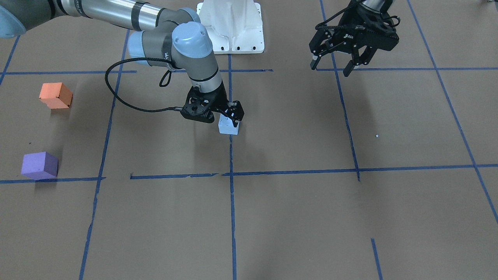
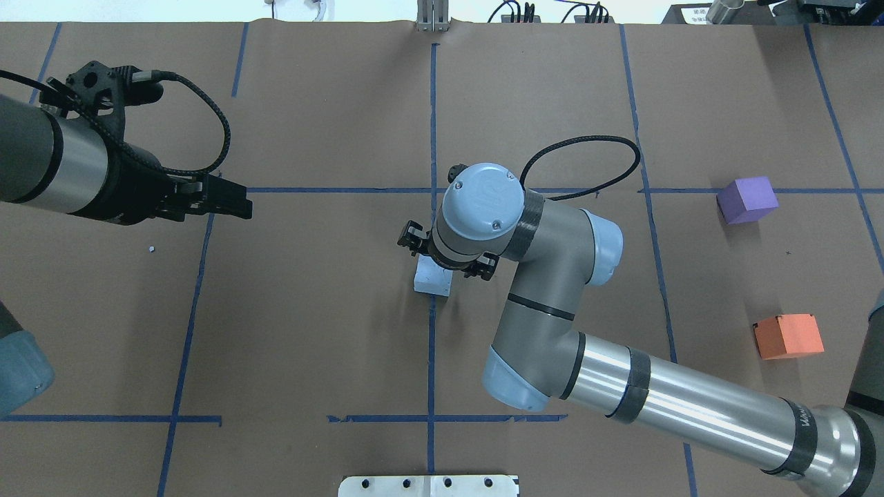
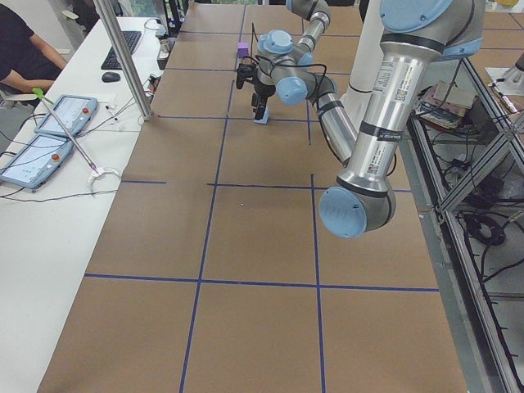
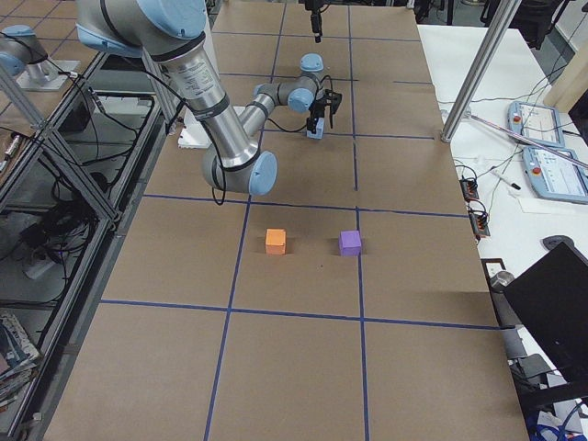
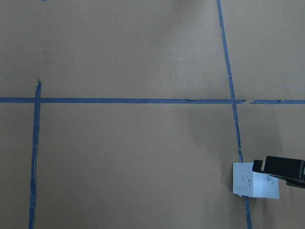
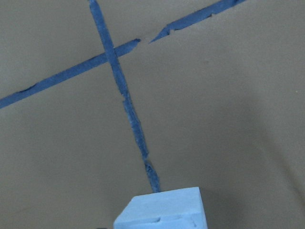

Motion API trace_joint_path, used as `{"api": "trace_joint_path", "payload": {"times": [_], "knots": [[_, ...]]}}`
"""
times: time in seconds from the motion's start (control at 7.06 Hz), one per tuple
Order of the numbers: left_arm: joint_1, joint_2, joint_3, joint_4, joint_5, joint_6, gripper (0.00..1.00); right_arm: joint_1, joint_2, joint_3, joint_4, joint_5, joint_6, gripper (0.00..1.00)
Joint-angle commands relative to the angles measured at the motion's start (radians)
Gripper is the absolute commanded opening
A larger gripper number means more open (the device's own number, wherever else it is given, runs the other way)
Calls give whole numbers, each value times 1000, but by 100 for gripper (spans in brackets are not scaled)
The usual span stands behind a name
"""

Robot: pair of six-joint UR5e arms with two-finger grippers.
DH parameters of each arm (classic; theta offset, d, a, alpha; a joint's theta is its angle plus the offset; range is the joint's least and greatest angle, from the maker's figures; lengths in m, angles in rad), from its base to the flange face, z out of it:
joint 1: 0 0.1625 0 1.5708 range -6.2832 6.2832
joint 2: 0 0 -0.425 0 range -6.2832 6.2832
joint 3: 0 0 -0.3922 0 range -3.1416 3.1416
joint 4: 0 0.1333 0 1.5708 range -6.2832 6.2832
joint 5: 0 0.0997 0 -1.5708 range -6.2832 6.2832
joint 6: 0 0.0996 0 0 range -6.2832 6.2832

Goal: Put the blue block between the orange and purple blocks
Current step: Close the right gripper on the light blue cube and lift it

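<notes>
The pale blue block (image 1: 228, 127) sits on the brown paper at the table's middle, on a blue tape line; it also shows in the overhead view (image 2: 432, 281) and at the bottom of the right wrist view (image 6: 164, 210). My right gripper (image 1: 229, 118) is down over it, jaws open, not yet shut on it. The orange block (image 1: 55, 95) and the purple block (image 1: 39, 165) stand apart at the table's right end, with a gap between them. My left gripper (image 1: 330, 68) hangs open and empty above the table's left part.
The robot's white base plate (image 1: 233, 27) is at the table's near edge. Blue tape lines (image 1: 232, 217) divide the brown paper into squares. An operator's desk with tablets (image 3: 49, 131) is beyond the far edge.
</notes>
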Motion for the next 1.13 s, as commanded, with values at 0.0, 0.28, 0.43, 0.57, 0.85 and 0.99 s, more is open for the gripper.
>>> {"api": "trace_joint_path", "payload": {"times": [0.0, 0.28, 0.43, 0.57, 0.85, 0.99], "knots": [[0, 2, 1, 0, 0, 0, 100, -8, 60, -72, -1, -8, -6, 100], [0, 2, 1, 0, 2, 0, 100, -20, 53, -82, -3, -19, -9, 94], [0, 2, 1, 0, 2, 0, 100, -23, 55, -85, -3, -35, -7, 79], [0, 2, 1, 0, 2, 0, 100, -23, 52, -85, -6, -42, -9, 44], [0, 2, 2, 0, 5, 0, 100, 32, -55, 19, -3, -33, -13, 3], [0, 2, 4, 0, 5, 0, 100, 75, -217, 194, -1, -10, -77, 3]]}}
